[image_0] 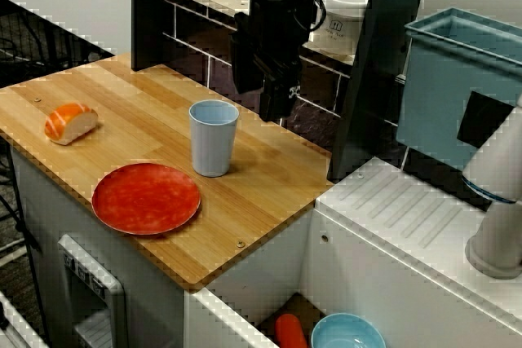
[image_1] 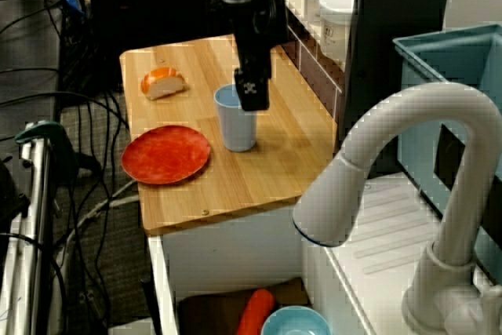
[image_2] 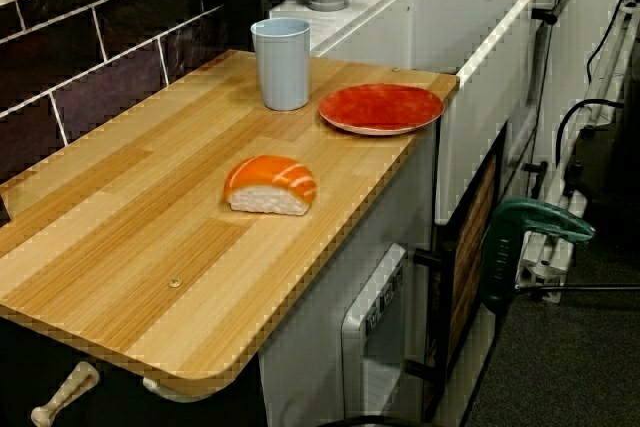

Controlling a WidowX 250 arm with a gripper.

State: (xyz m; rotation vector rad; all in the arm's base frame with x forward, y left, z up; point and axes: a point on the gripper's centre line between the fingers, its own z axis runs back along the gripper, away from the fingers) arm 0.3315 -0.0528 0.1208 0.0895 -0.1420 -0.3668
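Note:
In the view from the front, my black gripper (image_0: 275, 103) hangs just behind and above a light blue cup (image_0: 214, 138) that stands upright on the wooden counter (image_0: 269, 193). From the view over the faucet, the gripper (image_1: 252, 98) overlaps the cup's (image_1: 236, 125) far rim. Nothing shows between the fingers, which are open and show as two separate fingers. A red plate (image_0: 146, 198) lies in front of the cup. A piece of salmon sushi (image_0: 71, 122) rests at the counter's left end. The view along the counter shows the cup (image_2: 283, 65), plate (image_2: 381, 108) and sushi (image_2: 270, 185).
A dark tiled back wall with a shelf holding white tubs (image_0: 341, 18) rises behind the gripper. To the right are a white drainboard (image_0: 408, 218), a faucet (image_0: 499, 201) and a teal bin (image_0: 457, 79). The sink below holds a blue bowl (image_0: 348, 334) and an orange item (image_0: 289, 332).

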